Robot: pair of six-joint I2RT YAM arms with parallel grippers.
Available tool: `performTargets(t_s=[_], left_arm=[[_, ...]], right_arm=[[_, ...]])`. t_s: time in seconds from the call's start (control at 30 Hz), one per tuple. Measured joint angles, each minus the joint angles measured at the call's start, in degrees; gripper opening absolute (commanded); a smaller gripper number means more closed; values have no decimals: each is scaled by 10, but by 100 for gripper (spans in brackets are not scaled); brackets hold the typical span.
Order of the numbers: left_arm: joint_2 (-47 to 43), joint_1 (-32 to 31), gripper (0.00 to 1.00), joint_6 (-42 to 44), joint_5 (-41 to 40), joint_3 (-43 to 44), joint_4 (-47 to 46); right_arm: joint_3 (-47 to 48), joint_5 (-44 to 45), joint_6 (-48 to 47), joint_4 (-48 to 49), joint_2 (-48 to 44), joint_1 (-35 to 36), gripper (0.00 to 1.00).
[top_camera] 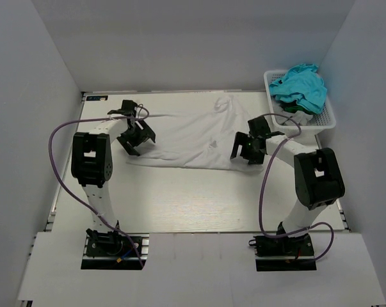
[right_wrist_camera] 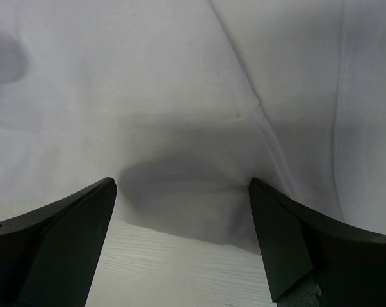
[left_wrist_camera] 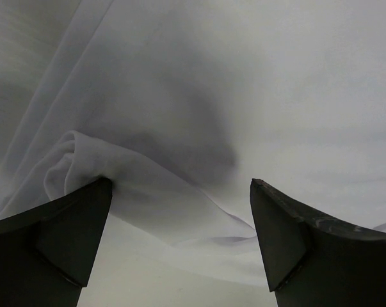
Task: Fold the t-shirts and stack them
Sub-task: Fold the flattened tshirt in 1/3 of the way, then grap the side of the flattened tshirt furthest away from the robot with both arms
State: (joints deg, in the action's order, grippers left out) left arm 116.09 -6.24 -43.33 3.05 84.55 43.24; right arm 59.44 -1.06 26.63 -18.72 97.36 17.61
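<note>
At the middle of the surface, the white shirt is lying spread out and lightly creased, its long side running left to right. At the shirt's left edge, the left hand is hanging close over the cloth with its jaws standing wide apart, and nothing is pinched between them. In the left wrist view, a rolled fold of the shirt's edge is touching the inner face of one jaw. Whether the other jaw is touching the cloth cannot be told. At the shirt's near right corner, the right hand is likewise spread wide and is gripping nothing. In the right wrist view, its jaws are straddling the shirt's hem, with a seam running across the cloth beyond them and bare wood-grain surface showing on the near side of the hem. Beyond the shirt's far right corner, a white lattice basket is sitting at the edge of the surface. The turquoise shirts are lying bunched in a heap inside it, well apart from the white shirt.
</note>
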Motion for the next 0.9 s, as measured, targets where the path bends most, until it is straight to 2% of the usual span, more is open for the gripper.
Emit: performTargets(t_s=[0.2,0.37,0.47,0.6,0.73,0.9], left_arm=[[-42,3,100,-13,0,-68,-35],[-119,4,100,-23,-6,-173,-38],[-161,4,100,-26,-7,-225,-25],[-202,4,100,-26,-17,-258,19],[-199,4,100,-13,-43,-204,55],[-119,10,100,-3,-98,-20,74]], right_arm=[[-34,-26,12,32,-4,-17,90],[-137,-65,28,54,-94,-16,90],[-186,-91,33,31,-153,-8,90],[-199,-111,21,-33,-196,9,90],[-126,-116,-2,-79,-189,14,90],[29,-104,-25,-67,-126,13,90]])
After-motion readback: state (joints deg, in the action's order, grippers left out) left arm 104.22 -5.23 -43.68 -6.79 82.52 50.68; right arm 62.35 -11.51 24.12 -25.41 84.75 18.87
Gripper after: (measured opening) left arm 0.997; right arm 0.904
